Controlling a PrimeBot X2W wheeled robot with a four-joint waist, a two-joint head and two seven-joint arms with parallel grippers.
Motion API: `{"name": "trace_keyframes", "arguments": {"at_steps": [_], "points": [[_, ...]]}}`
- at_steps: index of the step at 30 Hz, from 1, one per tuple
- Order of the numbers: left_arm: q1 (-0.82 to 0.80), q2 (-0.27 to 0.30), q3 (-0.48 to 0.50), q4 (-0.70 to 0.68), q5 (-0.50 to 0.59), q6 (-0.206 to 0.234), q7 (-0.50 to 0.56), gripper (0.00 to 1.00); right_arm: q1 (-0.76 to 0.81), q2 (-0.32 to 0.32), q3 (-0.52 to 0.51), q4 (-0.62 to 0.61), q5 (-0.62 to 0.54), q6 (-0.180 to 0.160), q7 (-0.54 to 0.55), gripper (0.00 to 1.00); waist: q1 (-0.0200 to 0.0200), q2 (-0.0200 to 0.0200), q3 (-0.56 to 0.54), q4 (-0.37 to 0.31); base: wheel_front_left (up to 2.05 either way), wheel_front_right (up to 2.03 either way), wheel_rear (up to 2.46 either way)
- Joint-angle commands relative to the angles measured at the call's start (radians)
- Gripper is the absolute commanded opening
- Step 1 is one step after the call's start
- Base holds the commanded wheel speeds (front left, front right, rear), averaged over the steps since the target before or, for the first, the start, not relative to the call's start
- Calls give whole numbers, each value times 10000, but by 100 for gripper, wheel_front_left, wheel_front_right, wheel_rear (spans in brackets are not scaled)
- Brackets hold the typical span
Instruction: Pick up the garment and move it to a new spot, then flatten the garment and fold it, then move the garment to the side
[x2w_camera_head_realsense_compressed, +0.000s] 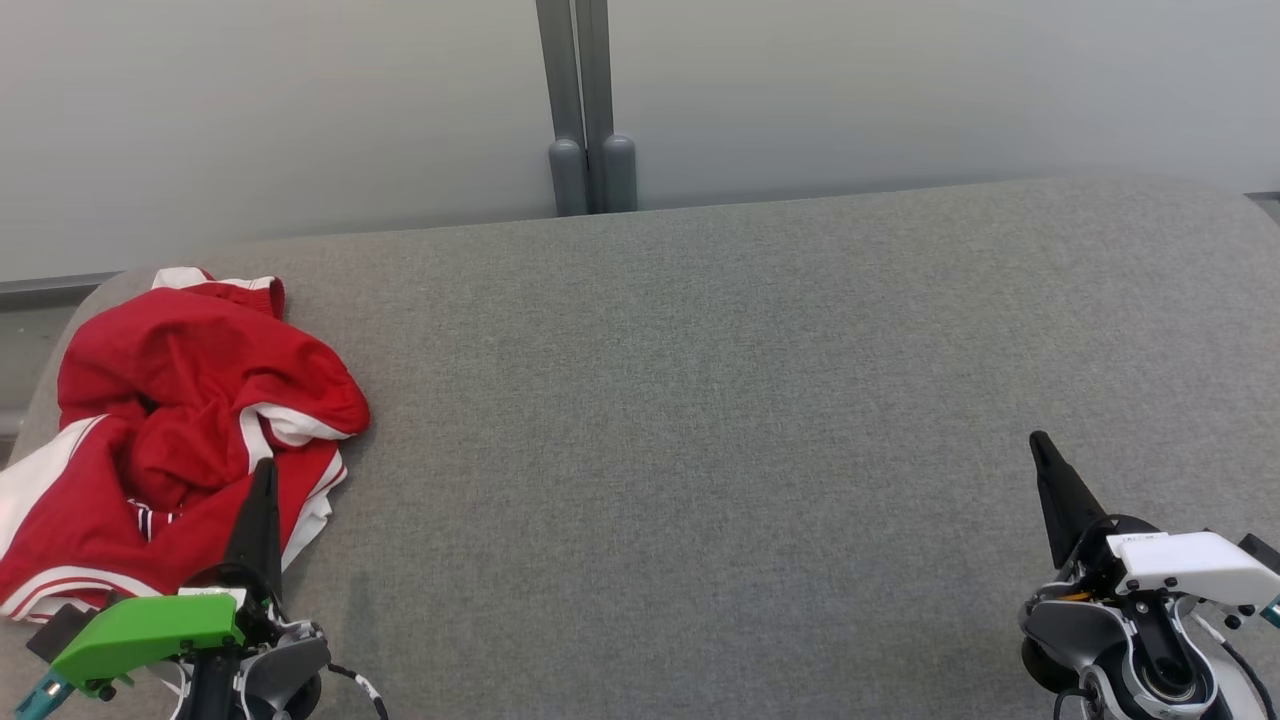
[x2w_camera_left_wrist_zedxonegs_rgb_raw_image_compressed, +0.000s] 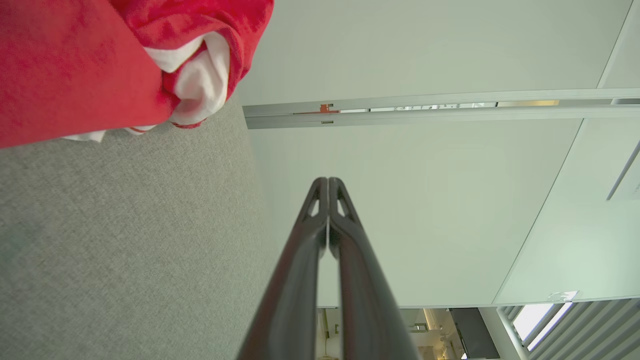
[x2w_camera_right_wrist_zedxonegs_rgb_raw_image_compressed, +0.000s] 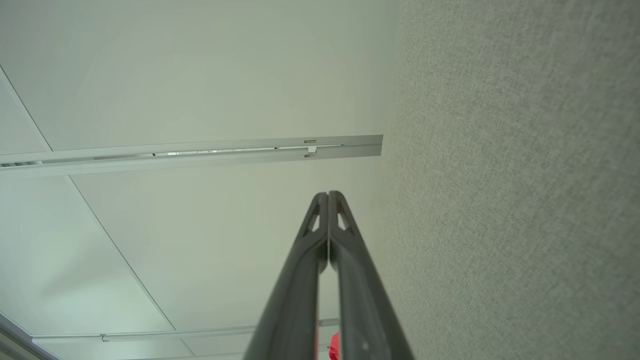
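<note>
The left claw (x2w_camera_head_realsense_compressed: 263, 478) is clenched empty beside the crumpled red-and-white garment (x2w_camera_head_realsense_compressed: 190, 400), which is heaped at the left end of the grey bench (x2w_camera_head_realsense_compressed: 720, 400). The right claw (x2w_camera_head_realsense_compressed: 1042, 452), also clenched empty, is held well apart. No step is judged done yet: lifting, flattening, folding and moving aside are all left.
</note>
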Motion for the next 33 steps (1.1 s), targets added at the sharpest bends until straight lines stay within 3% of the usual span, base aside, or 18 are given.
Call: {"name": "trace_keyframes", "arguments": {"at_steps": [1, 33], "points": [[-116, 13, 18, -3, -3, -38, 27, 0, -63, -16, -10, -42, 74, 8, 19, 0, 0, -1, 0, 0, 0, 0, 0], [-115, 13, 18, -3, -3, -38, 27, 0, -63, -17, -10, -42, 74, 8, 19, 0, 0, -1, 0, 0, 0, 0, 0]]}}
